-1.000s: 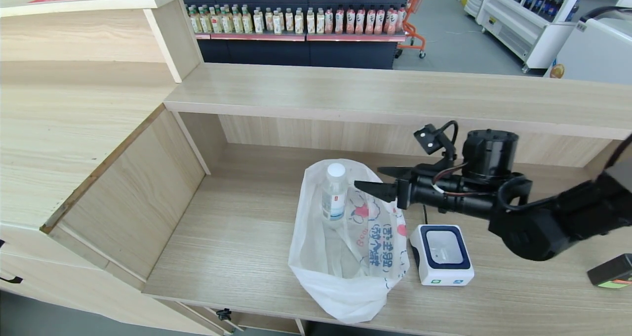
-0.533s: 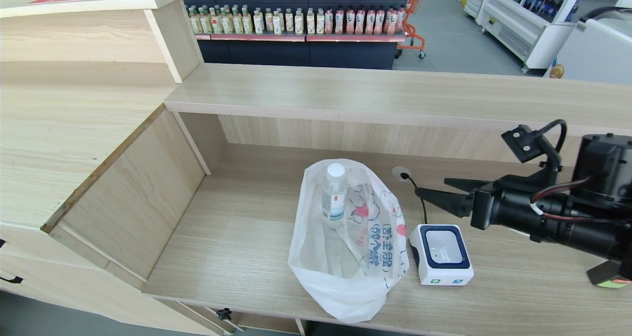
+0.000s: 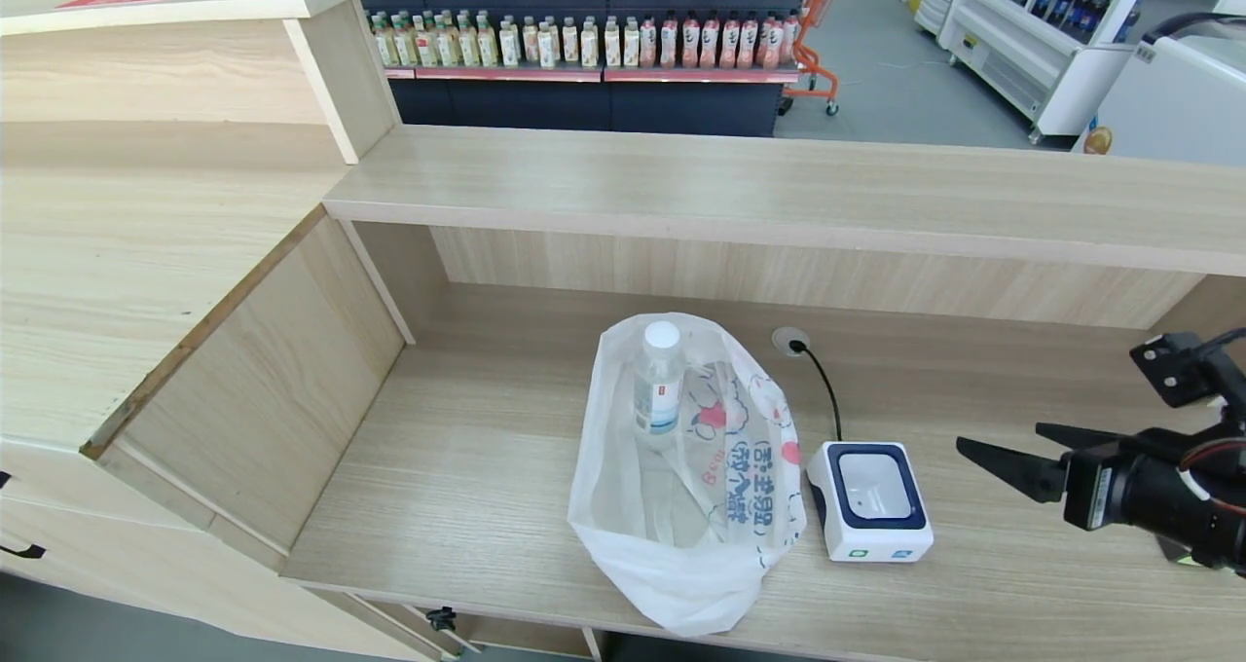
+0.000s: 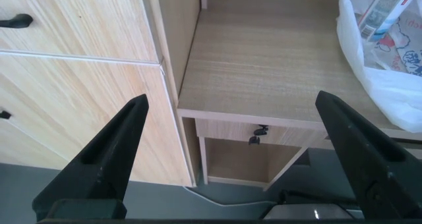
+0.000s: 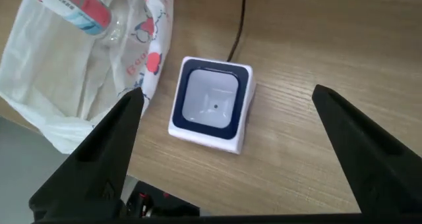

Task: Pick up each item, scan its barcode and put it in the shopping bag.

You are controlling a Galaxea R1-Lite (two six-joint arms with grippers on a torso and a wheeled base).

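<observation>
A white plastic shopping bag [image 3: 681, 506] lies open on the lower counter, with a clear water bottle [image 3: 659, 380] resting inside it. Right of the bag sits the white and blue barcode scanner [image 3: 869, 499]. My right gripper [image 3: 1003, 443] hovers open and empty to the right of the scanner, pointing toward it. In the right wrist view the scanner [image 5: 211, 105], the bag [image 5: 72, 79] and the bottle [image 5: 72, 6] lie below that gripper [image 5: 225, 95]. My left gripper [image 4: 231, 99] is open and empty, raised in front of the counter's near edge, with the bag [image 4: 382, 66] off to one side.
A black cable [image 3: 823, 389] runs from the scanner to a hole [image 3: 790, 339] in the counter. A raised wooden ledge [image 3: 779, 185] spans the back, and a side panel [image 3: 263, 389] walls the left. A drawer front with a black handle [image 4: 16, 20] stands near the left gripper.
My right gripper has drawn back from above the bag, moving right past the scanner, staying open. The bottle rests in the bag unchanged.
</observation>
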